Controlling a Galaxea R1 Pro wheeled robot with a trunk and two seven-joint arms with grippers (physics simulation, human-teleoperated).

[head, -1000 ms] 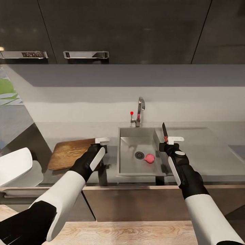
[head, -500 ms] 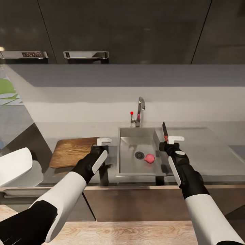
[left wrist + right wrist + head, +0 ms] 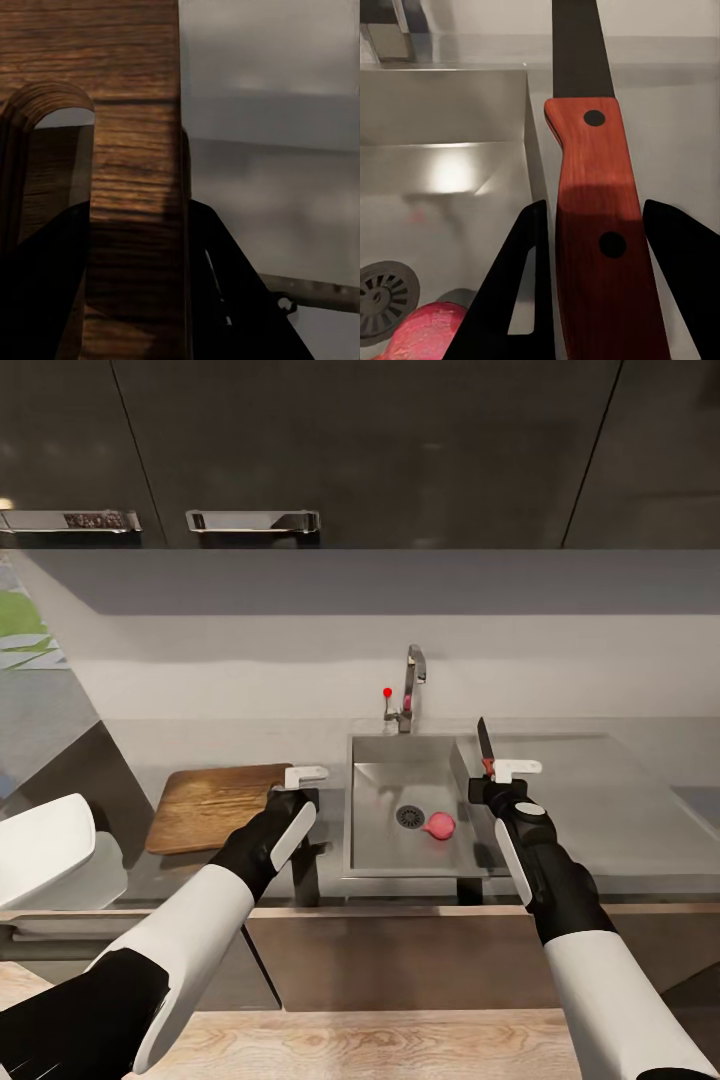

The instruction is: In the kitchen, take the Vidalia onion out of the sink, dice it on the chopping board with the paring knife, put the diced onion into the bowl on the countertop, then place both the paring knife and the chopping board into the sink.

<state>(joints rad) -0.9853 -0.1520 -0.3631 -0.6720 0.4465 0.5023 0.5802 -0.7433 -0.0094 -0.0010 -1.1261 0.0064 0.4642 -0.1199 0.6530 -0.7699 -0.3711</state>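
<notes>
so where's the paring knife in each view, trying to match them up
Head view: the paring knife stands blade-up in the right gripper, just right of the sink.
Right wrist view: the knife runs up the middle, its reddish handle between the two dark fingers.
Left wrist view: not in it; the chopping board is close up there.
Shared landmark: the pink onion by the drain, also in the right wrist view.
</notes>
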